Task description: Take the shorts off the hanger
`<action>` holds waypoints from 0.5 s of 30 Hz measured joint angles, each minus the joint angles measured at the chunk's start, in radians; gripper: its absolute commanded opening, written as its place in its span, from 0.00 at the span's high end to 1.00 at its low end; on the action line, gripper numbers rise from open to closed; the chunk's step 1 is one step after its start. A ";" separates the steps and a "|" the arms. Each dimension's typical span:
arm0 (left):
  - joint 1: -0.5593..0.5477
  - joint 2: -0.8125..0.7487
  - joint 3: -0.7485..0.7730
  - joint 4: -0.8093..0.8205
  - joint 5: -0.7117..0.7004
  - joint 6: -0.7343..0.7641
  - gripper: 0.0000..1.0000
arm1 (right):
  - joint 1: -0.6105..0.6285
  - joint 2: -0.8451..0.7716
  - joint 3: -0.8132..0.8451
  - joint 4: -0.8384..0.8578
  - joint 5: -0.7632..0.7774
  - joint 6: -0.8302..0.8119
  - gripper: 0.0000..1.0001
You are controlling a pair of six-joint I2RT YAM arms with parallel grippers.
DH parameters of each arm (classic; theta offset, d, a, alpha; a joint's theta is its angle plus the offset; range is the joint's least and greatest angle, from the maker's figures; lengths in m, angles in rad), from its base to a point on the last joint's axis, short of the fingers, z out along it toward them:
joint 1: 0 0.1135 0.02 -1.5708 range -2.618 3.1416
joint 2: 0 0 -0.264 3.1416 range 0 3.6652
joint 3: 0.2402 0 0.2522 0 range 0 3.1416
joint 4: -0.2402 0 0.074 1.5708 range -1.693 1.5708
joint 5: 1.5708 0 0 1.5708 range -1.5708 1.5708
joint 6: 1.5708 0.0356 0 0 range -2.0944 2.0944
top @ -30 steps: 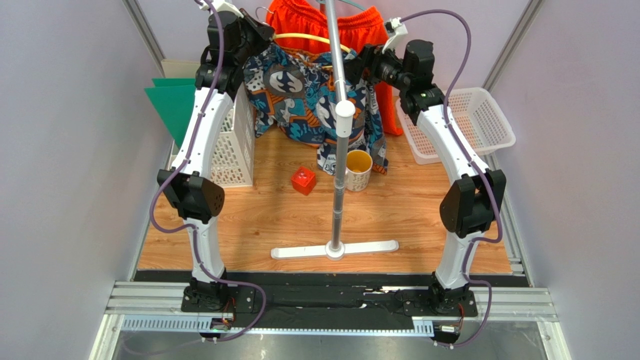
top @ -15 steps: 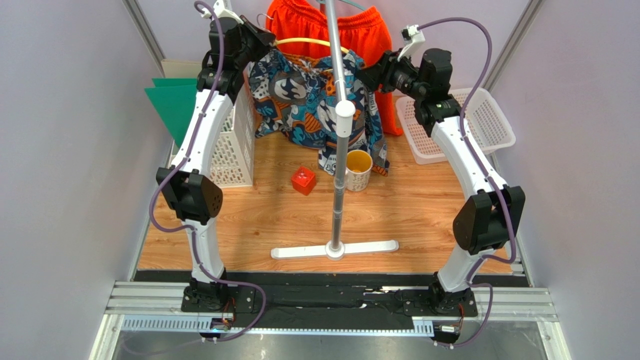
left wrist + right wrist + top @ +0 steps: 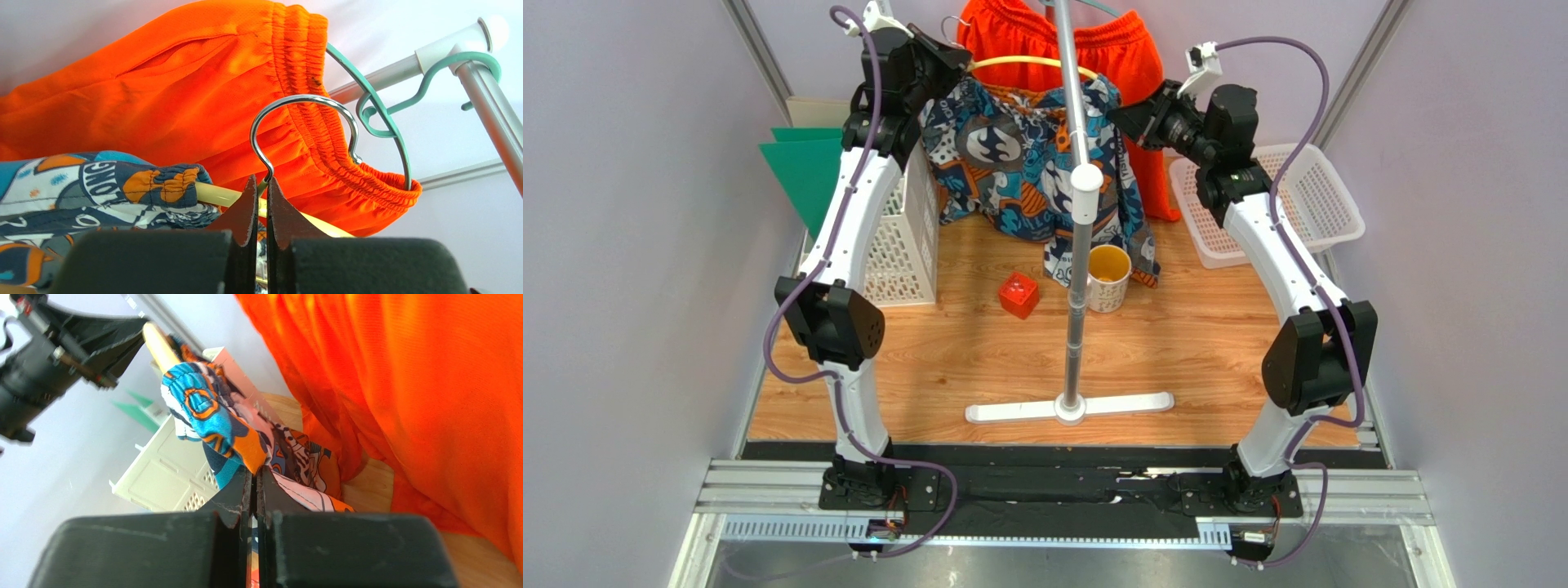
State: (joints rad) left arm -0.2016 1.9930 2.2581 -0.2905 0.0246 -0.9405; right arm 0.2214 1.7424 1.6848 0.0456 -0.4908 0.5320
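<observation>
Nearest the arm bases, the white foot of the stand lies on the wooden table, with a red cube and a yellow mug just beyond it. Farther back the printed shorts hang draped over a yellow hanger. The right gripper is clenched on a fold of their waistband near the hanger's right end, while the left gripper is clamped on the neck of that hanger's metal hook. Behind both, the orange shorts hang on a teal hanger hooked over the stand's rail.
</observation>
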 measured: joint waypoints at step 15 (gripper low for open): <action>0.015 -0.017 -0.051 0.052 -0.092 -0.189 1.00 | -0.047 -0.011 -0.019 -0.112 0.211 0.139 1.00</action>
State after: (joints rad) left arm -0.1864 1.9759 2.2070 -0.2386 -0.0673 -1.1294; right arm 0.1749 1.7317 1.6653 -0.0662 -0.2802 0.6708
